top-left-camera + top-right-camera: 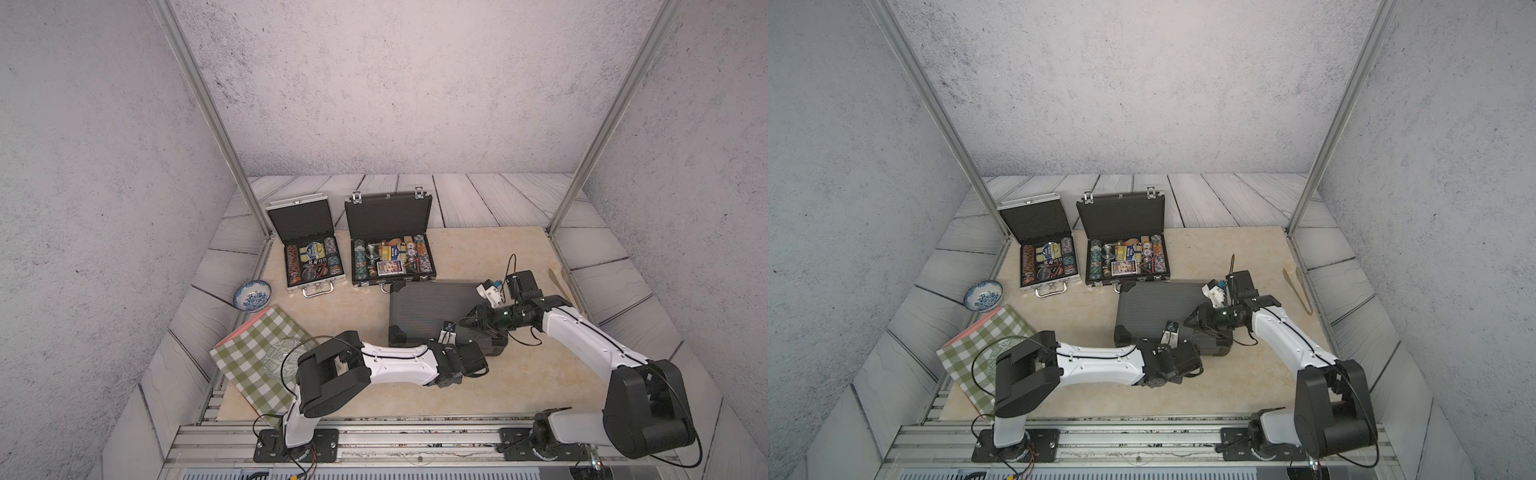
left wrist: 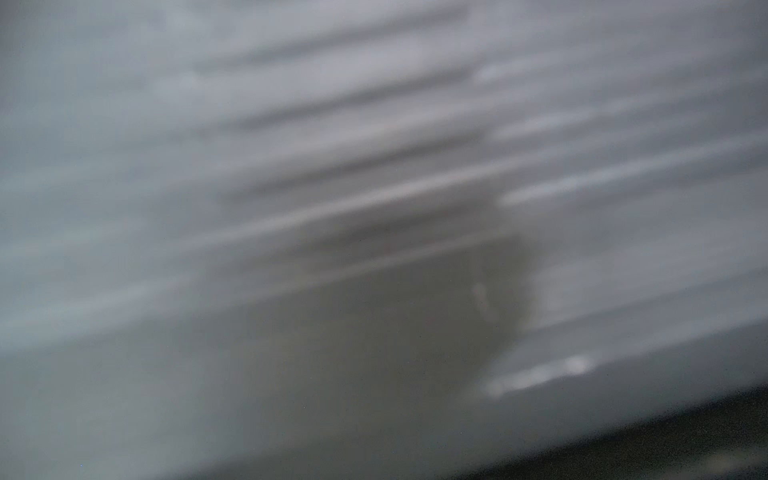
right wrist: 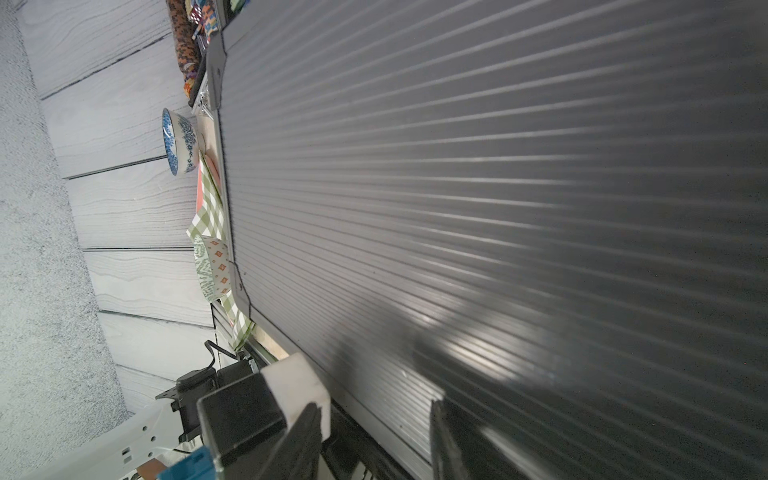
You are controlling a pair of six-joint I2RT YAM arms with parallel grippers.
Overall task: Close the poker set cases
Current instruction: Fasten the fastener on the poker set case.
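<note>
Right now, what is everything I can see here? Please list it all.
small silver metal case: 1, silver, open, far left
black hard case: 1, black, open, beside the silver one
ribbed dark grey case: 1, grey, closed, centre
patterned ceramic bowl: 1, blue and white, left edge
checked cloth: 1, green and white, near left
second patterned bowl: 1, green and orange, on the cloth
wooden tongs: 1, light wood, right edge
stone-look tabletop: 1, beige, beneath everything
left gripper: 1, black and white, shut, grey case's near edge
right gripper: 1, black, jaws apart, same edge
</note>
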